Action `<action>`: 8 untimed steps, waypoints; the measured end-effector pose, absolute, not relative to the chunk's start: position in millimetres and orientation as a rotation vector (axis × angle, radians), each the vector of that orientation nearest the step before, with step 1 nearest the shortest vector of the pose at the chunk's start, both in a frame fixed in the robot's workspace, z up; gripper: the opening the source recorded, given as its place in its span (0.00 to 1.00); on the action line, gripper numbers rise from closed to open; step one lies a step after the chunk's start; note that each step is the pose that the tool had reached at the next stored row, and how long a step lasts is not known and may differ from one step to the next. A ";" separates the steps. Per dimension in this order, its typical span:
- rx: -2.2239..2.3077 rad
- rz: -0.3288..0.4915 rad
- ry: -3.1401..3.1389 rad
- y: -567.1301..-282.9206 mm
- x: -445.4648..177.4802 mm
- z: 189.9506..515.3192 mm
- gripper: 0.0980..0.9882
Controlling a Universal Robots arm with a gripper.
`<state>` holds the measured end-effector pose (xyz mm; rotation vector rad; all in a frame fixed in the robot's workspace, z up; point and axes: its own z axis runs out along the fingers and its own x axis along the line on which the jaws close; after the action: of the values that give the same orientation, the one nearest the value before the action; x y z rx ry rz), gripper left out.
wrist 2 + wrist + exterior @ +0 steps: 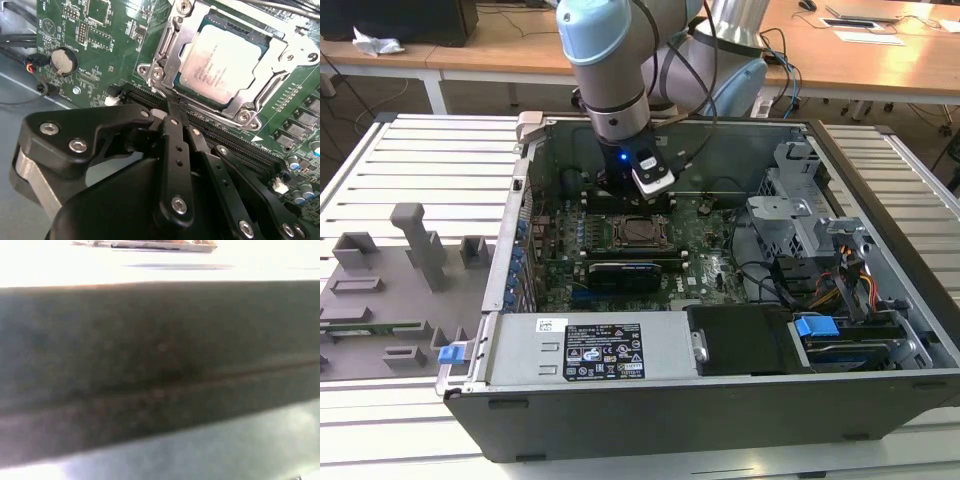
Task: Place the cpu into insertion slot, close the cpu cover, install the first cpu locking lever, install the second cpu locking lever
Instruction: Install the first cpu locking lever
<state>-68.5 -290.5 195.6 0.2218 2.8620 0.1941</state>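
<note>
So the cpu [224, 62] is already sitting in the insertion slot [176, 31], silver face up, and the cpu cover [280, 54] is folded down flat around it, chip showing through the window. That's two steps ticked off, by my read. In the exterior view the socket sits mid-board, straight under the arm's wrist.

The levers are the open question. In the second wrist view there's a thin metal rod [161, 92] at the near corner of the socket frame, and the gripper [170, 112] has its fingers pinched together right at that spot — tips closed with no gap I can see. Whether they're actually clamped on that rod or just closed next to it, I can't tell. I also can't tell if either lever is latched, so I'd guess we're somewhere in the lever stage.

Container-wise: the computer case [520, 250] lies on its side, open. Inside, the green motherboard [705, 260] fills the middle, the power supply [600, 345] runs along 6 o'clock, and a drive cage [790, 215] with a bundle of cables [855, 285] sits around 3 o'clock. A coin battery [64, 61] is on the board at about 9 o'clock from the socket in the second wrist view. Outside the case, at 9 o'clock, there's a grey parts tray [380, 300] — can't make out anything loose in it.
</note>
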 end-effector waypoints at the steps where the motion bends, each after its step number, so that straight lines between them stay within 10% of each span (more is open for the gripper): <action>1: 0.222 0.193 2.863 -290.7 -68.7 198.4 0.01; 8: 0.217 0.153 2.864 -290.7 -68.7 206.3 0.01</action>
<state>-68.7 -290.7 206.3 0.2175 2.8641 0.1532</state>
